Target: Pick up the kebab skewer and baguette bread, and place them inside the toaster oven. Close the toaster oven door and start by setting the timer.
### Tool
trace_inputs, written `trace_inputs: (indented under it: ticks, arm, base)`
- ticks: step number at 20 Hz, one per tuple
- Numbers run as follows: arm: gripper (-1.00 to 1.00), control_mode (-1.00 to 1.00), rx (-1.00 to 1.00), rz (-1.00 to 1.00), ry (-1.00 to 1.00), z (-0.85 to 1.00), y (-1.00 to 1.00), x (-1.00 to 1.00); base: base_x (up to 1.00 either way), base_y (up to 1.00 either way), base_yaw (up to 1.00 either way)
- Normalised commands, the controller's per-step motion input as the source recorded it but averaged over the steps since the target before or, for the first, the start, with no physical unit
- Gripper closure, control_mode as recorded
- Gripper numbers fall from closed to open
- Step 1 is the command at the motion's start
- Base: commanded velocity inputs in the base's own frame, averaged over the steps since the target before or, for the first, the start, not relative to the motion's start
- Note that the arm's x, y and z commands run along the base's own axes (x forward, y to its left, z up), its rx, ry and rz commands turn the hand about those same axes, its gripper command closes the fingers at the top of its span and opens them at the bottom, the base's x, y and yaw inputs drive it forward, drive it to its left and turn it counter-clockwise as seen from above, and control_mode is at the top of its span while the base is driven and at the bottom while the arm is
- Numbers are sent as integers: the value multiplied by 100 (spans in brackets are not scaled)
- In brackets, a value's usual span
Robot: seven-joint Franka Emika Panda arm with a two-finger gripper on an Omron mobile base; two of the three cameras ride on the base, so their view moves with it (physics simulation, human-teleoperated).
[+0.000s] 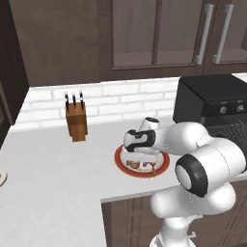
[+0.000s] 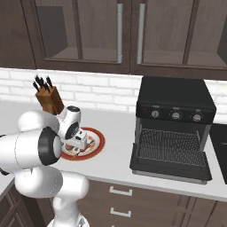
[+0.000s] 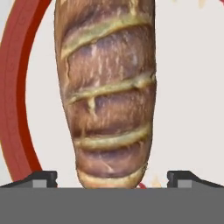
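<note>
- My gripper (image 3: 112, 177) hangs low over the red-rimmed plate (image 3: 13, 87), its two dark fingertips (image 3: 41, 178) spread wide apart, one on either side of the near end of the baguette bread (image 3: 107, 87).
- The loaf lies straight ahead of me between the tips. I cannot tell whether either tip touches the crust, and nothing is clamped between them.
- From the left base camera my own white wrist and forearm cover the far part of the plate (image 1: 166, 161). A few brown and reddish bits at its near edge look like the kebab skewer (image 1: 144, 167), but I cannot make out the stick clearly.
- In the right base view the plate (image 2: 98, 141) again lies under my hand, and the loaf is hidden by the gripper (image 2: 79, 141).
- The toaster oven (image 2: 174, 126) stands on the counter (image 2: 115, 155), well off to my right. The toaster oven door (image 2: 170, 170) lies folded down flat, the wire rack (image 2: 170, 147) is open to view, and three knobs (image 2: 175, 115) sit along the top front.
- A wooden knife block (image 1: 76, 121) stands near the tiled wall, beyond my hand and to its left, apart from the plate.
- Dark wooden cabinets (image 2: 119, 31) hang above, cut off by the frame.
</note>
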Motion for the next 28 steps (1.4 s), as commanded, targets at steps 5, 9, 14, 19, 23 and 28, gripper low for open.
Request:
trace_inputs:
  ticks: [5,9,14,19,23,28]
  arm:
    - [-100,-100,0,0,-10,-12,17,27]
    - [-100,-100,0,0,-6,-12,1,-4]
    - [100,-100,0,0,-2,-1,0,-22]
    - [100,-100,0,0,-1,0,-1,-8]
    - [100,-100,2,0,-2,48,-16,-8]
    - [100,-100,6,0,-1,99,-46,-50]
  base:
    - [0,0,0]
    - [0,0,0]
    - [0,0,0]
    - [0,0,0]
    - [0,0,0]
    - [0,0,0]
